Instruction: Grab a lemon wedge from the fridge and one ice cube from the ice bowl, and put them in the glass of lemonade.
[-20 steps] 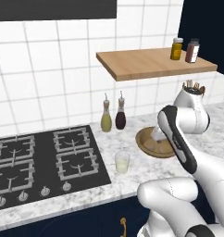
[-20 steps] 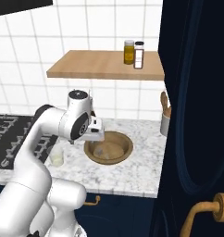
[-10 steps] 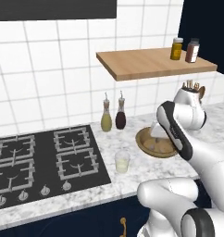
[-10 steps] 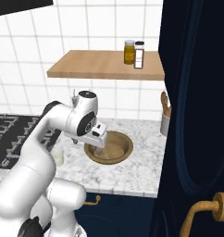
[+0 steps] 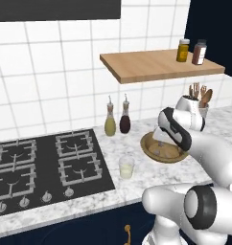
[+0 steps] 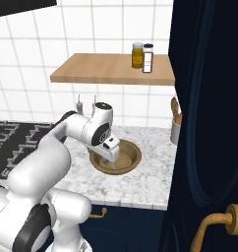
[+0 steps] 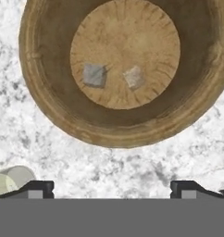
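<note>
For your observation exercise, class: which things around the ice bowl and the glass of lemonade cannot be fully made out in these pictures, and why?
- Ice bowl: left base view, the arm covers its right side.
- Gripper: hand view, only the spread fingertips show above the bottom band.
- Glass of lemonade: hand view, cut off by the left edge.
- Ice cubes: right base view, the hand blocks them.
- Utensil cup: right base view, the dark door hides part.
</note>
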### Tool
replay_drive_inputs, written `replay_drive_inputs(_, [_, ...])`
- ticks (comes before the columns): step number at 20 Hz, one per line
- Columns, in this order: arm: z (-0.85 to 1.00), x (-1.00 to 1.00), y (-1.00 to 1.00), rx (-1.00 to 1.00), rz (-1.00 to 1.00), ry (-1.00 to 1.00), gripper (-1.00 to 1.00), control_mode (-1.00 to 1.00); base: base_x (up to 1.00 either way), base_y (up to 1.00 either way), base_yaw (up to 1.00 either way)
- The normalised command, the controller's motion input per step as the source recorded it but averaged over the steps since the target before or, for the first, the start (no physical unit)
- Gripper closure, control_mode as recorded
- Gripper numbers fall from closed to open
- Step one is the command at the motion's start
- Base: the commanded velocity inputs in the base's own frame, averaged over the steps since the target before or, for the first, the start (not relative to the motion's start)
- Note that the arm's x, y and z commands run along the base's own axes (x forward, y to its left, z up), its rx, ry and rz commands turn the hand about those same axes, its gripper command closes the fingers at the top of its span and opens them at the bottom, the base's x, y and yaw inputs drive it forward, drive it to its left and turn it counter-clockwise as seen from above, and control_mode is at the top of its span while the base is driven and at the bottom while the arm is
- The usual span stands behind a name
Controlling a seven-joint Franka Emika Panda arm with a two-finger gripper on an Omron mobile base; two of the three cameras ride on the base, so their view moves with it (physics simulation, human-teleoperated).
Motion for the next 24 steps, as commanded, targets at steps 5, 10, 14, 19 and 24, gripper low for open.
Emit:
replay_drive_inputs(5, [-0.27,0.27,0.00,0.00,-0.20,0.06,-1.00,-1.00,0.00,0.00,0.00])
replay_drive_inputs(10, [-0.28,0.37,0.00,0.00,-0.11,0.04,-1.00,-1.00,0.00,0.00,0.00])
replay_drive_inputs(14, [-0.28,0.30,0.00,0.00,-0.06,0.02,-1.00,-1.00,0.00,0.00,0.00])
replay_drive_inputs(19, [-0.23,0.18,0.00,0.00,-0.05,0.01,-1.00,-1.00,0.00,0.00,0.00])
replay_drive_inputs(24, [-0.25,0.10,0.00,0.00,-0.07,0.02,-1.00,-1.00,0.00,0.00,0.00])
